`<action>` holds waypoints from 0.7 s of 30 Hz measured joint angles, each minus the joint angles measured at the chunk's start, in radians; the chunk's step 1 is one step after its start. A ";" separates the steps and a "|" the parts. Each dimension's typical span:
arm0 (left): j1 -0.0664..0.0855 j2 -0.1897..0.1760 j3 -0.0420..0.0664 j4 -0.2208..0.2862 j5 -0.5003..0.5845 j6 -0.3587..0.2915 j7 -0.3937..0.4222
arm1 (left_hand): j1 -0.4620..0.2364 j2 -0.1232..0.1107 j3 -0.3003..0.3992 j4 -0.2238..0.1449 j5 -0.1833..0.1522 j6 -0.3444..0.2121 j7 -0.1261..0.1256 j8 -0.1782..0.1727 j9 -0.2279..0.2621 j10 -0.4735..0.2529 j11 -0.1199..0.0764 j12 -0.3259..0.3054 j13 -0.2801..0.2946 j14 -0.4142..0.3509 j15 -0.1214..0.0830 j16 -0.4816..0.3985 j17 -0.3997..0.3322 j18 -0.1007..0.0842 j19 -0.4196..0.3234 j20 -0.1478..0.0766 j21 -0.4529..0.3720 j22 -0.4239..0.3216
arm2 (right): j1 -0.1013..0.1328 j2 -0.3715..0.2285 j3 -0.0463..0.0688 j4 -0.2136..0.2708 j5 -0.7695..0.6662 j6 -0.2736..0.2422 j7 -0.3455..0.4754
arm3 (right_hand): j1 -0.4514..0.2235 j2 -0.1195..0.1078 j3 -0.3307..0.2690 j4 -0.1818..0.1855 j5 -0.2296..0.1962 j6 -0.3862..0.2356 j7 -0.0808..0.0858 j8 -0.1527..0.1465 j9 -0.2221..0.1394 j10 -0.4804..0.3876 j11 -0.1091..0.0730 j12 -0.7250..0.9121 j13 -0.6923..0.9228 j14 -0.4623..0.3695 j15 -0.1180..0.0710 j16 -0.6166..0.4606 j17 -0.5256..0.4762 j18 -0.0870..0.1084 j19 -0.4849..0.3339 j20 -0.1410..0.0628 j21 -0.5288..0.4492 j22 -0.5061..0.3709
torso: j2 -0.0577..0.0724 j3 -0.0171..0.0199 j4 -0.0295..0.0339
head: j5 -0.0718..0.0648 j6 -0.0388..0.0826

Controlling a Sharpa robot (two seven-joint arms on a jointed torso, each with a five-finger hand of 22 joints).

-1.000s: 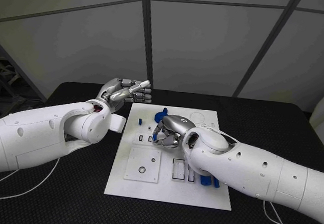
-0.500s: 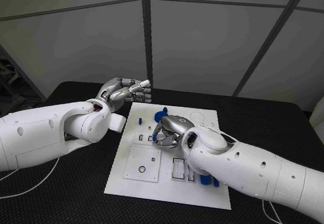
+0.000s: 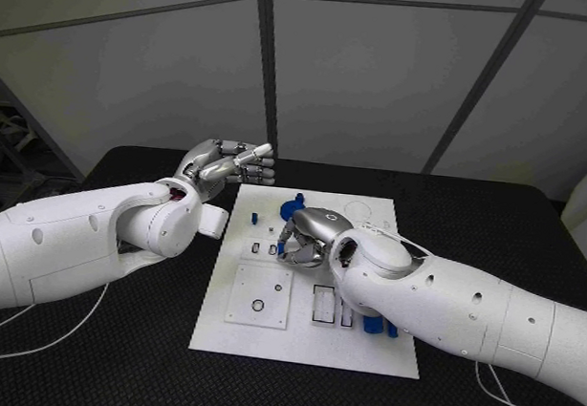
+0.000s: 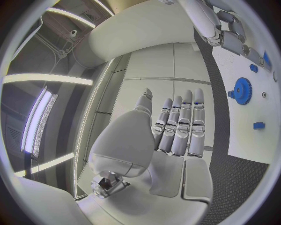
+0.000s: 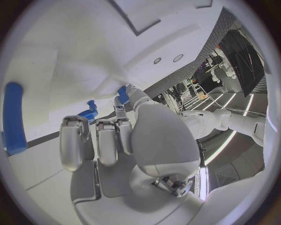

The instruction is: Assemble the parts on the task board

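The white task board [image 3: 261,339] lies in the middle of the black table. My right hand [image 3: 310,236] hovers low over its middle with the fingers curled down. It seems to pinch a small blue part [image 3: 277,250] [image 5: 123,93] at its fingertips. A blue gear [image 3: 293,206] [image 4: 241,90] stands at the board's far end, with a small blue piece [image 3: 255,217] [image 4: 259,125] beside it. More blue parts [image 3: 374,326] lie by my right forearm. My left hand [image 3: 227,166] [image 4: 175,129] is raised off the board's far left corner, fingers stretched out, holding nothing.
The board has rectangular slots [image 3: 324,306] and a square inset plate [image 3: 259,298] on its near half. A long blue bar [image 5: 14,117] lies on the board beside my right hand. Black table surface [image 3: 498,231] runs around the board, and grey wall panels stand behind it.
My right hand has stayed where it was, the blue part still at its fingertips. My left hand has stayed about where it was.
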 measured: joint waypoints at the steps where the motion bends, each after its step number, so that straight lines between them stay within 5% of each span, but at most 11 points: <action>1: 0.000 0.000 0.000 0.000 0.000 0.000 0.000 | 0.000 0.000 0.000 0.000 0.000 0.000 0.000 0.000 0.000 0.000 0.000 0.000 0.000 0.000 0.000 0.000 0.000 0.000 0.000 0.000 0.000 0.000 | 0.000 0.000 0.000 0.000 -0.001 0.000 -0.001 | 0.000 0.000 -0.002 -0.002 0.000 0.000 0.000 0.000 0.000 0.000 0.000 0.000 0.000 0.000 0.000 0.000 0.000 0.000 0.000 0.000 0.000 0.000 | 0.000 0.0000 0.0001 | 0.000 0.000; 21: 0.000 -0.001 0.000 0.000 0.000 0.000 -0.001 | 0.000 0.000 0.000 0.000 0.000 0.000 0.000 -0.004 0.000 0.000 0.000 -0.004 0.000 0.000 0.000 0.000 0.001 0.000 0.000 0.000 0.000 0.000 | 0.000 -0.001 0.001 0.001 -0.008 0.011 -0.007 | -0.012 -0.012 -0.008 -0.008 0.005 0.004 -0.008 -0.013 -0.001 0.000 0.000 -0.012 0.000 0.000 0.000 0.000 0.000 0.000 0.000 0.000 0.000 0.000 | 0.000 -0.0001 -0.0002 | 0.003 -0.005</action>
